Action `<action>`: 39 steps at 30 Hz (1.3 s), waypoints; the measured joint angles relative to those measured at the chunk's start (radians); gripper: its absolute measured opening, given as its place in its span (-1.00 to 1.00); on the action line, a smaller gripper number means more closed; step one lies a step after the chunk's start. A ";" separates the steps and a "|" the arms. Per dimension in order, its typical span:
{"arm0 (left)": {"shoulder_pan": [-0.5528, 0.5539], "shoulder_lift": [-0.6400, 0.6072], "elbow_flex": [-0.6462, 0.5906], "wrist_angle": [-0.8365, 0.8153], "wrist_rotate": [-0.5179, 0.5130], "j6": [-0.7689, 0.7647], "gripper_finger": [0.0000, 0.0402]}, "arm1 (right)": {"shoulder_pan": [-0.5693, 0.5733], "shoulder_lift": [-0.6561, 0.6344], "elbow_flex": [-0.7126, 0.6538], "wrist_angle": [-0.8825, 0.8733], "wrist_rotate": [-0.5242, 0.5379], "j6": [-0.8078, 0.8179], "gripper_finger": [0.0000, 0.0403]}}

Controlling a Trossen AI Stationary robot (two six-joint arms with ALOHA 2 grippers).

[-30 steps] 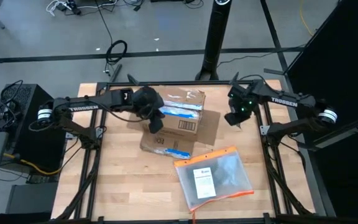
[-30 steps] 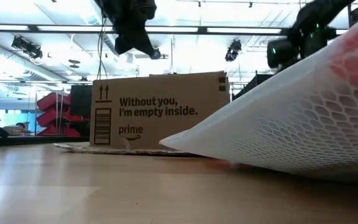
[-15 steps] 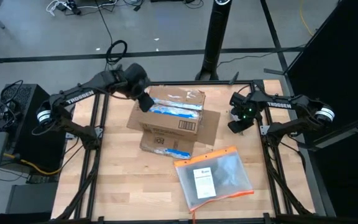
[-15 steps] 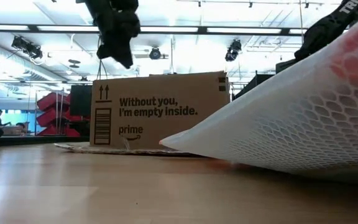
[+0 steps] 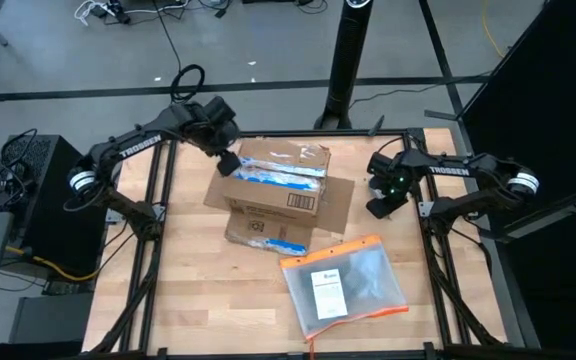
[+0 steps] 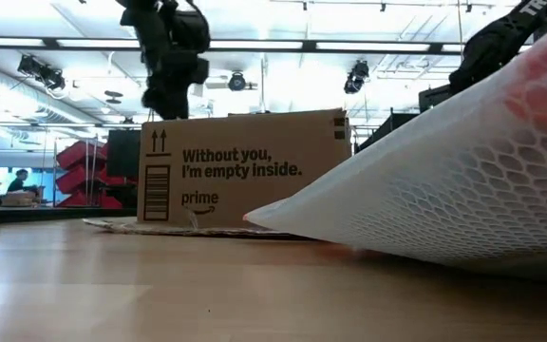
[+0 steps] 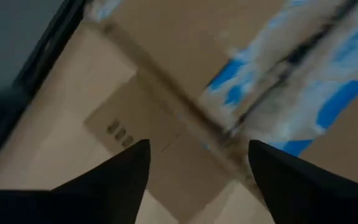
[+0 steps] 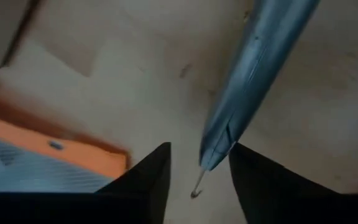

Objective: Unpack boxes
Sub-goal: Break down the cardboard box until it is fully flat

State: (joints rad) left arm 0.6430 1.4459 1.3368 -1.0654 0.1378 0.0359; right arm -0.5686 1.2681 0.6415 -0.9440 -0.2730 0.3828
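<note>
Cardboard box [image 5: 276, 192] sits at the table's [image 5: 198, 300] middle, flaps spread, pouch [image 5: 346, 285] at its 5 o'clock. We see our left gripper [image 5: 229, 162] over its 10 o'clock corner — fingers parted, empty. Right gripper [image 5: 380, 203] hangs at 3 o'clock — fingers apart, a grey-blue pen-like tool between them.

The box [image 5: 279, 193] is brown cardboard with black print and blue-and-white tape across its top. The pouch [image 5: 345, 286] is clear with an orange edge and a white label — up close, a white honeycomb mesh. The table [image 5: 198, 290] is pale wood; both arms are black.
</note>
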 joint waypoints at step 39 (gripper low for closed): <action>-0.187 0.084 0.000 -0.022 0.197 -0.348 0.22 | 0.388 -0.063 0.191 0.535 0.060 0.286 0.55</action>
State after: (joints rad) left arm 0.4559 1.5304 1.3365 -1.0869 0.3349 -0.3125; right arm -0.1808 1.2053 0.8323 -0.4093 -0.2133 0.6687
